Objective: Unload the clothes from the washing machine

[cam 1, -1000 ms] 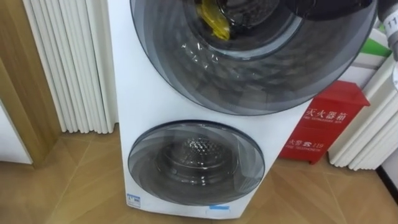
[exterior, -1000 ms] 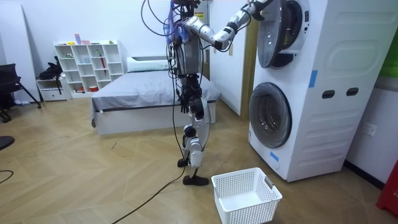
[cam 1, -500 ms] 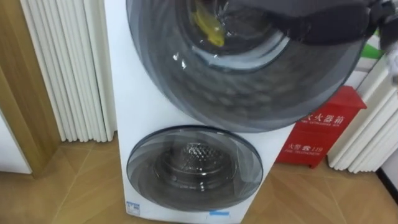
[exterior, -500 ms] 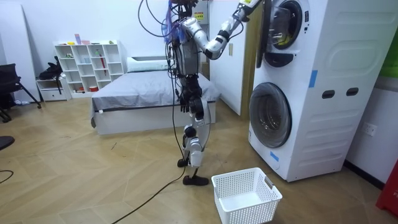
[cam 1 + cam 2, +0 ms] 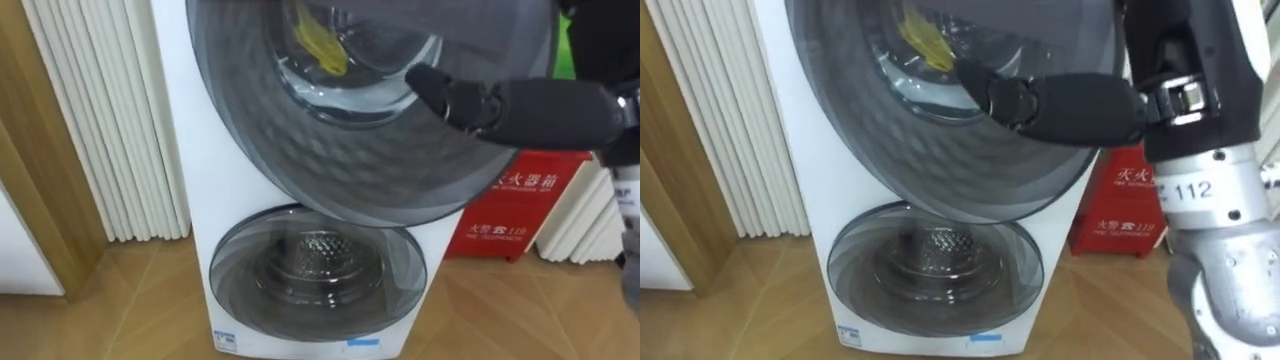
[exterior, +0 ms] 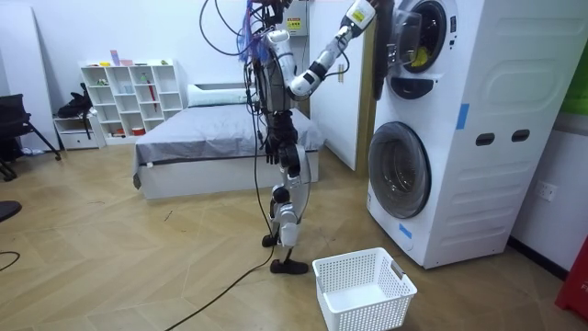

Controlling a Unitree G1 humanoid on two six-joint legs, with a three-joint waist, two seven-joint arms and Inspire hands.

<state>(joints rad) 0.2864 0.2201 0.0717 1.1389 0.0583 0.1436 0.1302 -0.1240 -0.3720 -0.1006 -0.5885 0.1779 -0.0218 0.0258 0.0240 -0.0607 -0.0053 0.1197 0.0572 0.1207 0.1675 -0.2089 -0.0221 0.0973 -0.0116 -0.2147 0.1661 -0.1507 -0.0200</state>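
One hand at work: the robot's dark right hand [image 5: 1070,105] lies across the upper part of the large round grey-tinted glass door [image 5: 370,150]. I cannot tell whether its fingers are hooked on the rim or resting flat. In the room view this door stands swung partway out from the tall white stacked washing machine [image 5: 200,170]. The crumpled yellow cloth [image 5: 318,45] sits inside the upper drum, up against the front opening and apart from the hand.

Handling estimate: light, limp and non-fragile. If damp, it will probably cling to the drum wall and sag. Best hold is likely a pinch on the bunched fold nearest the opening, pulling outward over the door seal rather than scooping. The main risk is a trailing end catching on the drum lip.

The smaller round lower door [image 5: 318,265] is closed, with only bare metal drum behind it. A white perforated plastic laundry basket [image 6: 363,290] stands on the wood-plank floor [image 6: 138,257] just in front of the machine, beside the robot's feet. A red box [image 5: 520,215] stands against the wall to the machine's right, and white vertical ribbed panels [image 5: 100,110] stand to its left. Behind the robot are a grey bed [image 6: 211,138] and a white cubby shelf [image 6: 129,87].
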